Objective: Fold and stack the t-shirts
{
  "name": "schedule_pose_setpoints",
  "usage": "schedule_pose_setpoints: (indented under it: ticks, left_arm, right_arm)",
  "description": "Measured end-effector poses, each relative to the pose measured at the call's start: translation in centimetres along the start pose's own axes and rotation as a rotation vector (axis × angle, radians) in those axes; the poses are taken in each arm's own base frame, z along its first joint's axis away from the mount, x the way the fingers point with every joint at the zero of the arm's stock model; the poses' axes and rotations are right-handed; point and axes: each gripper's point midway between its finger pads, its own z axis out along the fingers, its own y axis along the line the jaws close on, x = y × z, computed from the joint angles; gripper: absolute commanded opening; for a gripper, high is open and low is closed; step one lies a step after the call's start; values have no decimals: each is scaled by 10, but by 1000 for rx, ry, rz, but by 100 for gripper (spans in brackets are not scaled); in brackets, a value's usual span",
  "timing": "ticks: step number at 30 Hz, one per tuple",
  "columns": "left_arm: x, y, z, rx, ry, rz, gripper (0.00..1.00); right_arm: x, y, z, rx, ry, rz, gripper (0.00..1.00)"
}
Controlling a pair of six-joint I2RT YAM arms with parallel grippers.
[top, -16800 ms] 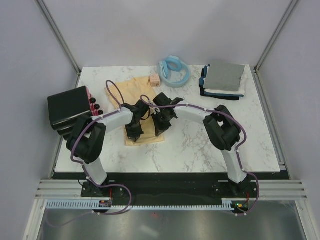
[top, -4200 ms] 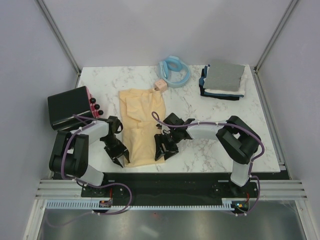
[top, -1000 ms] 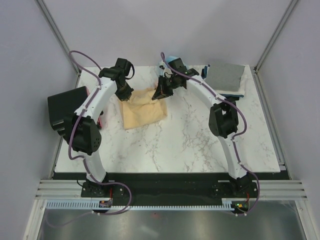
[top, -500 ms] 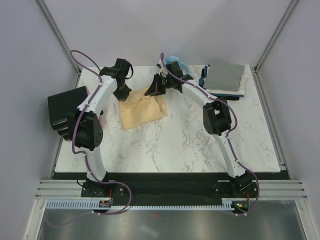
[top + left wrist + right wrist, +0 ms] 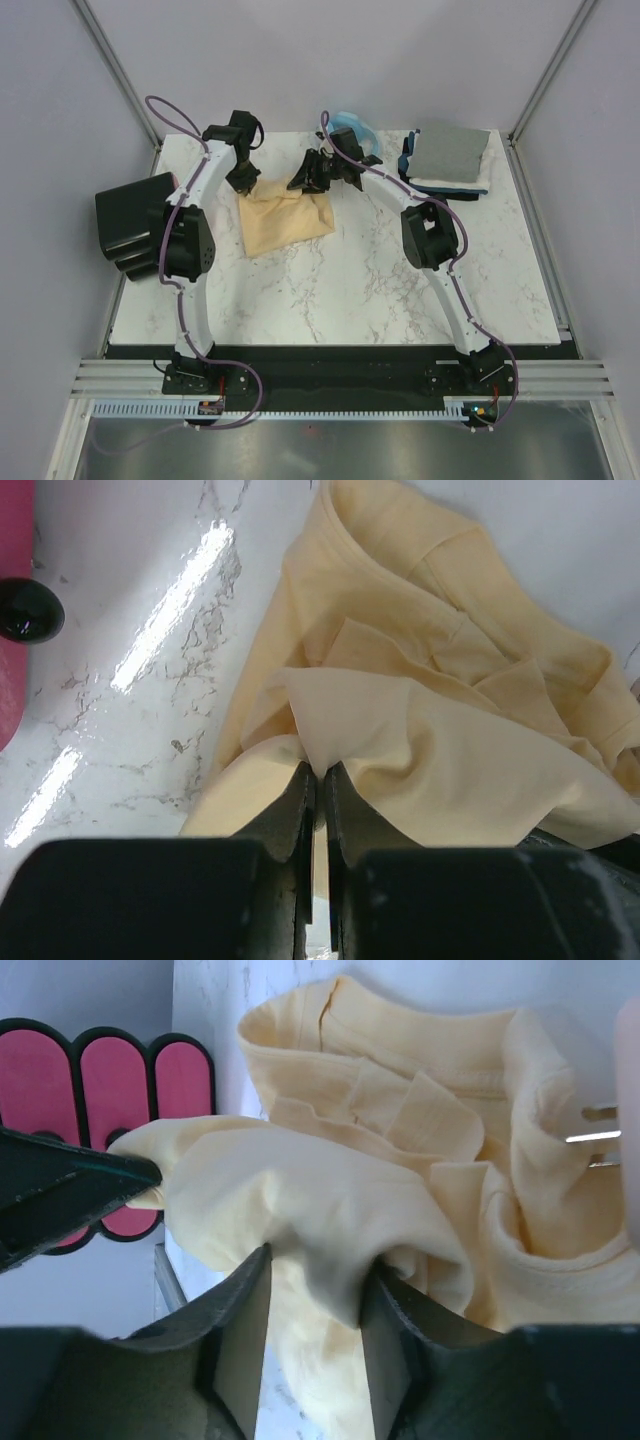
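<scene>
The pale yellow-cream t-shirt (image 5: 285,222) lies half-folded and rumpled at the back left of the marble table (image 5: 380,280). My left gripper (image 5: 243,182) is at its back left corner, shut on a pinch of the yellow cloth (image 5: 400,750), which rises from between the left gripper's (image 5: 319,772) tips. My right gripper (image 5: 303,180) hangs over the back right corner. In the right wrist view the right gripper (image 5: 317,1260) stands open, with a loose fold of the shirt (image 5: 300,1200) sagging between its fingers. Folded grey, white and dark navy t-shirts (image 5: 447,158) are stacked at the back right.
A black box (image 5: 135,215) with a pink-red side (image 5: 110,1070) sits on the table's left edge, close to the left arm. A light blue ring-shaped thing (image 5: 355,125) lies at the back edge behind the right arm. Grey walls close in at the back.
The right gripper's jaws have come apart from a shut grip on the shirt and it has shifted slightly left. The left gripper stays shut on the cloth and has moved slightly back.
</scene>
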Motion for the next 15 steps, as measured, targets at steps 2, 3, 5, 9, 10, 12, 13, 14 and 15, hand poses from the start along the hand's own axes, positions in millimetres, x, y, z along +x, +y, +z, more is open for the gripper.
schedule_pose_setpoints:
  ticks: [2,3,5,9,10,12,13,14,15]
  left_arm:
    - [-7,-2,4,0,-3,-8,15]
    - [-10,-3,6,-2,-3,-12,16]
    - [-14,-4,9,-4,1,-19,17]
    - [-18,-1,13,-17,9,-24,22]
    - [-17,0,13,-22,12,-24,23]
    - [-17,2,12,-28,15,-22,25]
    - [-17,3,12,-32,16,-20,25]
    - [-17,5,12,-36,17,-19,25]
    - [-17,6,12,-40,17,-17,25]
  right_arm:
    - [-3,-2,1,11,-17,-2,55]
    - [-6,-4,1,21,-29,-5,57]
    - [-9,-5,1,31,-45,-5,58]
    - [-22,2,-2,22,-80,-22,62]
    - [-26,5,-3,11,-94,-26,64]
    - [-34,10,-4,-5,-119,-31,64]
    - [-37,12,-5,-12,-131,-34,64]
    - [-40,13,-6,-18,-140,-32,63]
    - [-45,14,-8,-22,-154,-28,63]
